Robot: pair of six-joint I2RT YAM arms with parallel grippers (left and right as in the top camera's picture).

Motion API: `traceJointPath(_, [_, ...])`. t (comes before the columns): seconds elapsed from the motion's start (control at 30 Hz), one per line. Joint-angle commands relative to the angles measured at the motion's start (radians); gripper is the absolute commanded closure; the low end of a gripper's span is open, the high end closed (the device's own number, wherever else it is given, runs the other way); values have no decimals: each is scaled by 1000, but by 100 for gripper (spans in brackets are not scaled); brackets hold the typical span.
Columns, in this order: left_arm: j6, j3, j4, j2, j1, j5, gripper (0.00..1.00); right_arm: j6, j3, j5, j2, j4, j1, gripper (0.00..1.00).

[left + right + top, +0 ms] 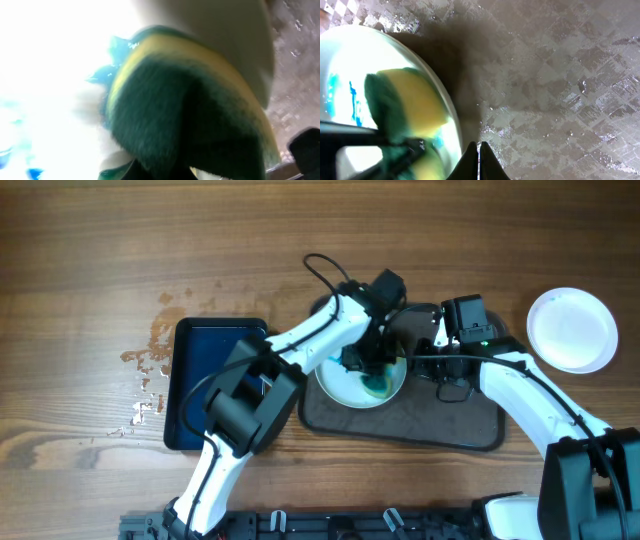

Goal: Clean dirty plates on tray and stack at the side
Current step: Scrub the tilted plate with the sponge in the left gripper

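A white plate with a blue-green smear lies on the left half of the dark grey tray. My left gripper is shut on a green and yellow sponge, which presses on the plate. In the right wrist view the sponge sits on the plate amid blue streaks. My right gripper is shut with nothing between its fingers, its tips down on the tray just beside the plate's rim. A second plate, clean and white, rests on the table right of the tray.
A smaller dark-blue tray lies left of the grey one, partly under my left arm. Pale flecks mark the wooden table beyond it. Both arms crowd together over the grey tray's middle.
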State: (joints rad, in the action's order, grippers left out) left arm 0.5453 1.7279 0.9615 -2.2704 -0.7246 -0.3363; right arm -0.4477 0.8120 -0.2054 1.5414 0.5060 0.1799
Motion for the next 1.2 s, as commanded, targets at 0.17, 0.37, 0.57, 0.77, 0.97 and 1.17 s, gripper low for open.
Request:
traceJointPath(0.17, [20,-15,68,-53,119,267,96,-27,12,3,6,3,-1,84])
traceJointPath(0.37, [21,-15,49,-53,98,254,96,-67,-5,-71,29,-36,7,67])
traceJointPath(0.57, [21,-15,49,-53,98,254,96,-110,-29,-172,162,-148,48,70])
traceJointPath(0.77, [21,-15,49,-53,98,255,96,-132,-29,-210,237,-193,61,96])
traceJointPath(0.97, [16,-15,90,-53,98,307,96,-151,-29,-131,237,-192,61,96])
traceJointPath(1.17, [29,-15,205,-53,120,524,96,-145,-29,-123,237,-193,61,96])
